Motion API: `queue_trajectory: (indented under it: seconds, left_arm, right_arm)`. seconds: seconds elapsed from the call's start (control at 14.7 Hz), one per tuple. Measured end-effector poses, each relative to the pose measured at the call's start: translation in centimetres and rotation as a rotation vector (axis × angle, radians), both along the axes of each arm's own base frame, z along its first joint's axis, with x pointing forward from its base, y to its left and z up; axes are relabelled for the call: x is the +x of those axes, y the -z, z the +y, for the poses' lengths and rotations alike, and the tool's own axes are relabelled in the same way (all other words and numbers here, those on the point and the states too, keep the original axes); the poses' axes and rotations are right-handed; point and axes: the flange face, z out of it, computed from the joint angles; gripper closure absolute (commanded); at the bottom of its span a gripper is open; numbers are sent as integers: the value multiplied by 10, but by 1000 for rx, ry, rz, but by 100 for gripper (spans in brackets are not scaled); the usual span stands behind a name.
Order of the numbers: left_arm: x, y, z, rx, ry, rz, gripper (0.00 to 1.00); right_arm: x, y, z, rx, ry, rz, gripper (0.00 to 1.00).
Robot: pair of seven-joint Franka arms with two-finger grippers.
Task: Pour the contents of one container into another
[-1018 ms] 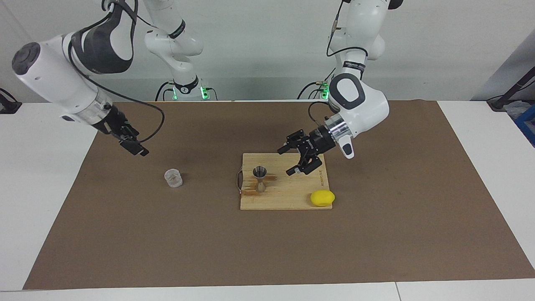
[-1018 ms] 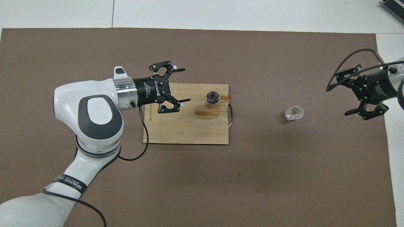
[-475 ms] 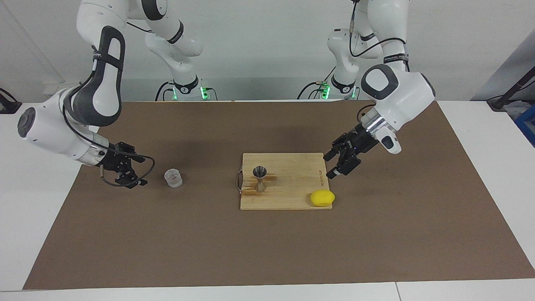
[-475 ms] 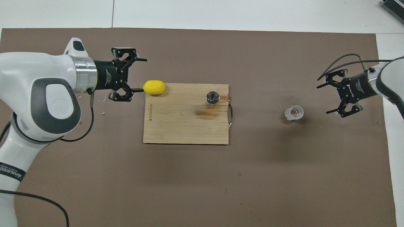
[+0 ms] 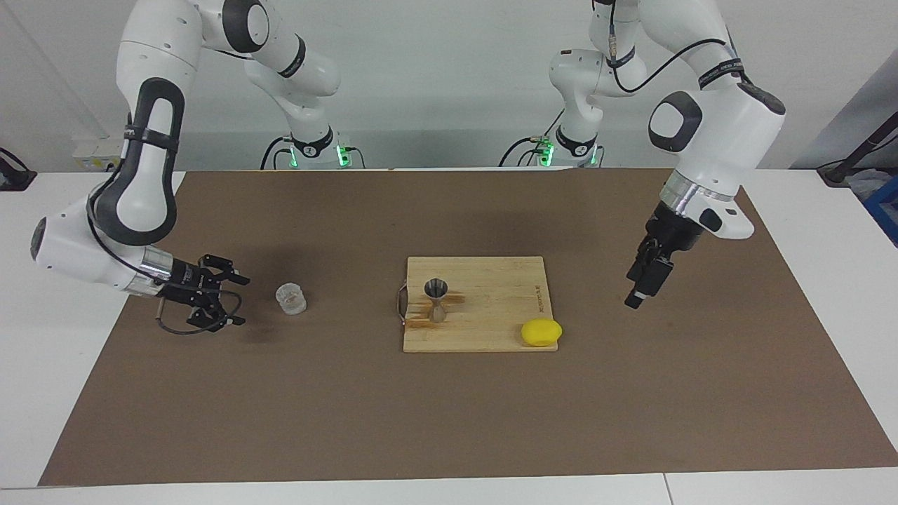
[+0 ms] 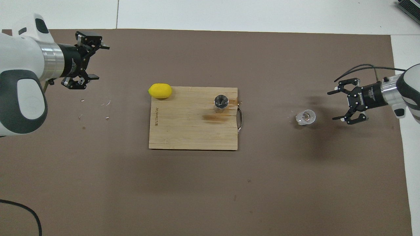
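Observation:
A small clear glass tumbler point(image 5: 290, 298) point(image 6: 305, 117) stands upright on the brown mat toward the right arm's end of the table. My right gripper point(image 5: 240, 300) point(image 6: 331, 106) hovers low beside it, open, its fingers pointing at the glass with a small gap between them and it. The silver hourglass jigger point(image 5: 436, 298) point(image 6: 221, 103) stands upright on the wooden cutting board point(image 5: 491, 308) point(image 6: 183, 131), near the board's handle edge. My left gripper point(image 5: 635, 300) point(image 6: 102, 63) hangs open and empty over the mat, off the board toward the left arm's end.
A yellow lemon point(image 5: 541, 332) point(image 6: 160, 90) lies at the board's corner farthest from the robots, on the left arm's side. A brown stain marks the board beside the jigger. The brown mat point(image 5: 449, 421) covers most of the white table.
My left gripper has swung from over the board out toward the left arm's end, uncovering the lemon. My right gripper has come down and closed in on the tumbler. Both stayed open.

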Motion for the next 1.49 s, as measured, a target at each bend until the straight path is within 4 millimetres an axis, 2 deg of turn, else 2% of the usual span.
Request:
queue_trajectory:
  seconds: [0.2,0.34,0.48,0.81,1.09,1.36,1.49]
  left_arm:
    - [-8,-20,5,115,71,6,0]
    - [-15,-27,12,177,201,-1,0]
    - [-19,-27,25,232,365,10,0]
    - [-35,-28,47,297,685,60,0]
    - [-59,-39,74,312,859,149,0]
    - [-76,-68,76,364,929,234,0]
    - [-78,-70,73,361,953,242,0]
  right_arm:
    - [-13,25,5,24,17,27,0]
    - [-21,37,9,30,10,40,0]
    - [-25,45,13,40,20,37,0]
    - [-34,59,24,71,47,-15,0]
    - [-35,60,37,66,18,-29,0]
    - [-39,63,45,88,31,-24,0]
    - [-41,65,45,91,32,-21,0]
